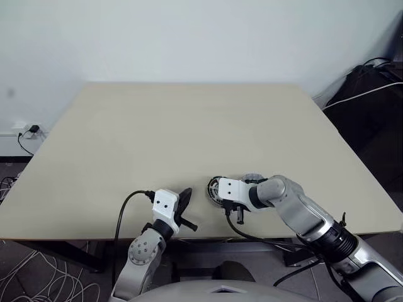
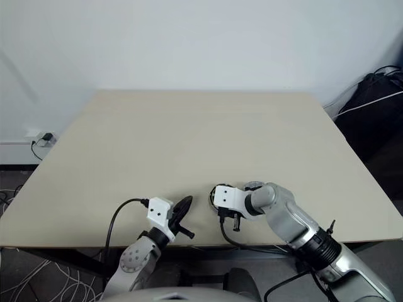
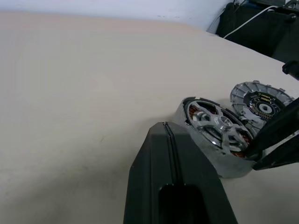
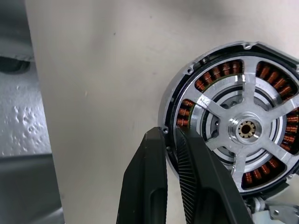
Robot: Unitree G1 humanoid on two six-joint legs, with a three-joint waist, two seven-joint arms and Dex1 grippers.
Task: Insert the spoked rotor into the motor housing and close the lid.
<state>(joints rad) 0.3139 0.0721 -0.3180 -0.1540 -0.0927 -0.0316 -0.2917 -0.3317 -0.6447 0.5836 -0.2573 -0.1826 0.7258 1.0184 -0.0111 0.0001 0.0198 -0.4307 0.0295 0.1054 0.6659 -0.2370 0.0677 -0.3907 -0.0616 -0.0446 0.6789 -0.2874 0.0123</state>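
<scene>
- Right gripper (image 4: 170,140): fingers nearly shut, pinching the rim of the motor housing (image 4: 175,100), apparently to steady it or nudge it into position
- Spoked rotor (image 4: 245,129): already seated inside the housing, copper windings visible between its spokes (insertion looks done)
- Lid (image 3: 261,100): lies patterned face up just beside the housing on the table (image 1: 189,126), not yet fitted
- Left gripper (image 1: 182,206): fingers shut, empty, parked near the table edge, likely on standby

The right claw (image 1: 234,202) and its wrist hide most of the motor housing (image 1: 215,187) in the head views. The lid (image 3: 261,101) is partly covered by the claw's fingers at its 4 o'clock.
</scene>
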